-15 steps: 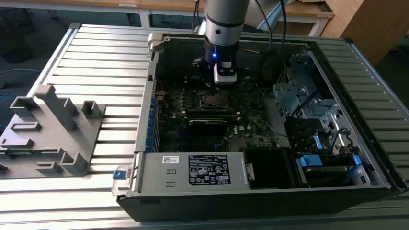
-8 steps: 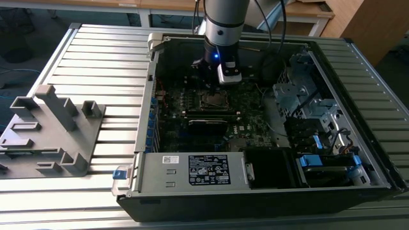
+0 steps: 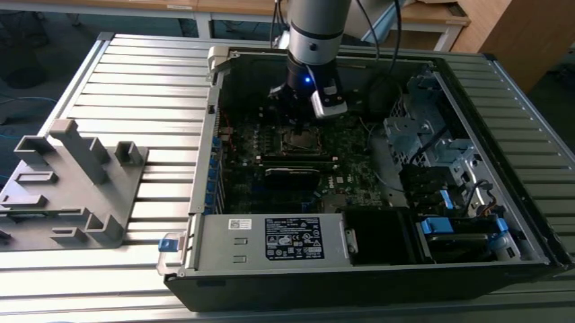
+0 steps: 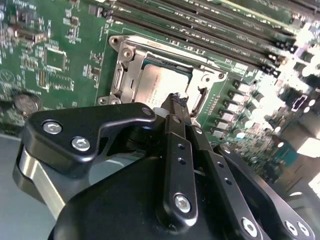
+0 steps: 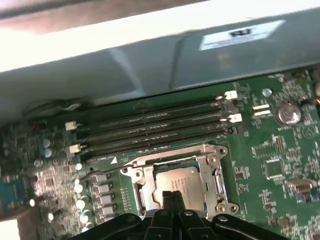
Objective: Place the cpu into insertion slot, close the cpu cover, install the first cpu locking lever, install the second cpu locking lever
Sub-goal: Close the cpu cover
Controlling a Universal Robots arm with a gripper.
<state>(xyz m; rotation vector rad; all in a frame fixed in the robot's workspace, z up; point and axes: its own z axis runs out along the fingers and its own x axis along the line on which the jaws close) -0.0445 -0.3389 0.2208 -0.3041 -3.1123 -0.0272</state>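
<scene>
The slatted counter (image 3: 134, 74) carries your open computer case (image 3: 203, 168). On its motherboard (image 5: 270, 165), the cpu cover (image 5: 216, 175) lies flat, framing the cpu (image 5: 177, 182) seated in the socket. Your claw (image 4: 179, 100) hangs over the cpu's edge, fingers pressed together and empty.

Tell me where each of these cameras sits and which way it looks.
Exterior view: off the arm, raised, looking down into the open computer case; shows the arm.
First wrist view: on the arm, looking past the shut pincer at the cpu.
Second wrist view: on the arm, facing the same cpu from behind the pincer.
Both wrist views share the pincer tips, cpu and memory slots.
</scene>
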